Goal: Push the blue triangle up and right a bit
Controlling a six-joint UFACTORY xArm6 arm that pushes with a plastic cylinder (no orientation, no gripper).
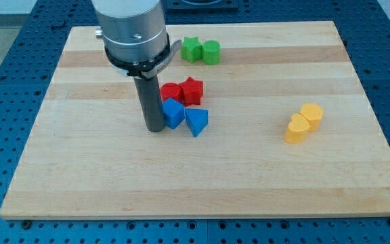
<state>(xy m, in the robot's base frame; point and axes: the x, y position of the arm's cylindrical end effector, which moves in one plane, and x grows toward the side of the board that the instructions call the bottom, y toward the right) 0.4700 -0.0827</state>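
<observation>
We're looking at a pale wooden board (249, 176) carrying paired green (202, 51), red (183, 91), blue (185, 117) and yellow blocks (303, 122).

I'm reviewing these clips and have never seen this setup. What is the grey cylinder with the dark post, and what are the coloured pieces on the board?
The grey cylinder is the end of a robot arm; the dark post is a rod, and my tip slides on the wooden board to push blocks. Nothing is held. One camera looks down from the board's near edge. My tip sits at the view's left of the blue cube-like block, which touches the blue triangle. Above them are two red blocks; near the top, two green blocks; at the right, two yellow blocks.
</observation>
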